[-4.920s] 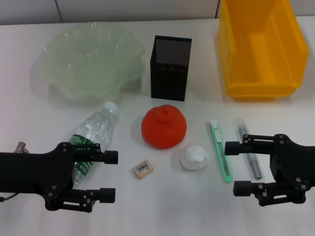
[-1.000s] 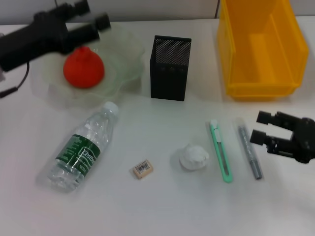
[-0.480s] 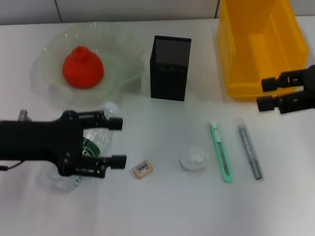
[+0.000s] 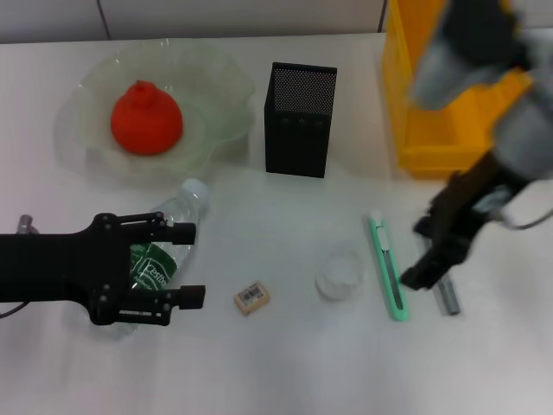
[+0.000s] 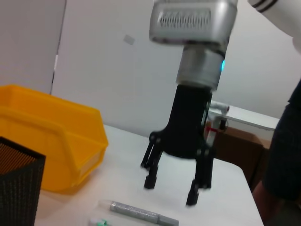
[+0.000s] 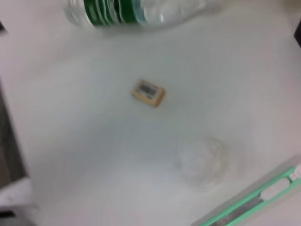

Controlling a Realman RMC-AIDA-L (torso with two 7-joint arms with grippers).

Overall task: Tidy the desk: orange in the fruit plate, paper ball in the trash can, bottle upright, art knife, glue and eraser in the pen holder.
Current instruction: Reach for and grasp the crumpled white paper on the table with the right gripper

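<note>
orange sits in the plate. left gripper, jaws open, hovers above the lying bottle. right gripper, jaws open and empty, hangs over the glue.

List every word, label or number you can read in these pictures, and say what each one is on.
"Cestbon", partly hidden, white on the green label of the bottle.
Eraser: a printed label with dark marks, too small to read.
Nothing else carries readable text.
</note>
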